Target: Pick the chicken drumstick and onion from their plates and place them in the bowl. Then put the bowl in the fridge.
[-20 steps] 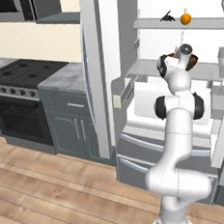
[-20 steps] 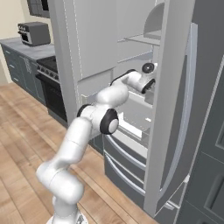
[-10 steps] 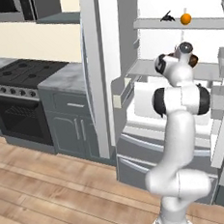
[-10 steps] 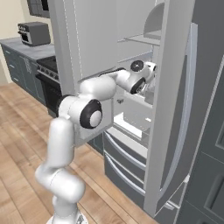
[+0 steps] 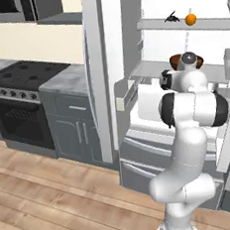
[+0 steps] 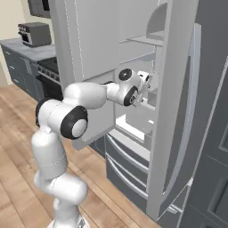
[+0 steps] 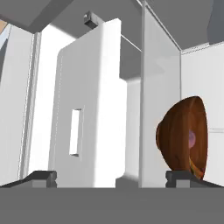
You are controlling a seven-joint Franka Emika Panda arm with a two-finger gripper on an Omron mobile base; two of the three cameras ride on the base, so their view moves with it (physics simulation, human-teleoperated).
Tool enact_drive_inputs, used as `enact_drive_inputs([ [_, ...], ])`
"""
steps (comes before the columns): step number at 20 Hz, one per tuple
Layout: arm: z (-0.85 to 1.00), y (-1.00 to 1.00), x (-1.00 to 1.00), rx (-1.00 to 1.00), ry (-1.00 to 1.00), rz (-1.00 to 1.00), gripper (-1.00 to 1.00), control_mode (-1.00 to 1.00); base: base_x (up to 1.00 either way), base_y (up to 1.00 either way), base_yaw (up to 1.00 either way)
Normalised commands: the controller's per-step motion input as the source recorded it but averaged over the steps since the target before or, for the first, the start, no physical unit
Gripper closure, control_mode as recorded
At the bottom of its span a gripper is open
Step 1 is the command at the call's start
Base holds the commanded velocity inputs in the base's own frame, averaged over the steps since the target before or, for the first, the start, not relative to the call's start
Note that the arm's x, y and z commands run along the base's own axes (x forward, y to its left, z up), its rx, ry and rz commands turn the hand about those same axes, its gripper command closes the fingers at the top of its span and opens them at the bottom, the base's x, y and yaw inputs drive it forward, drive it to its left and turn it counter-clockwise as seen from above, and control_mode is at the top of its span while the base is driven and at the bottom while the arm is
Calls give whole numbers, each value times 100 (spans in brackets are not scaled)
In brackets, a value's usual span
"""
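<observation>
The fridge (image 5: 98,64) stands with its doors open, and its white inside shows shelves. The glossy reddish-brown bowl (image 7: 181,133) rests on a middle shelf; the hand view is rolled, so it looks tipped on its side. A pale purple patch inside it looks like the onion (image 7: 191,139). An orange sliver at its rim may be the chicken drumstick (image 7: 195,169). My gripper (image 7: 113,177) is open, holds nothing and hangs just short of the bowl. From the left base view the bowl (image 5: 177,59) peeks out behind my hand. The gripper (image 6: 145,88) reaches into the fridge (image 6: 89,40). The plates are out of view.
A white fridge drawer with a slot (image 7: 87,113) sits below the bowl's clear shelf (image 7: 159,100). An orange ball (image 5: 191,19) and a small dark thing (image 5: 171,17) lie on the top shelf. A stove (image 5: 19,84) and a grey cabinet (image 5: 72,111) stand to the left.
The arm has folded: its elbow swung back and away from the fridge while the hand stayed by the middle shelf. The jaws stayed open.
</observation>
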Motion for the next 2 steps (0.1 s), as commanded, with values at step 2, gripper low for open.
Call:
enact_drive_inputs([
  [2, 16, 39, -72, 13, 22, -13, -100, -100, 0, 0, 0],
])
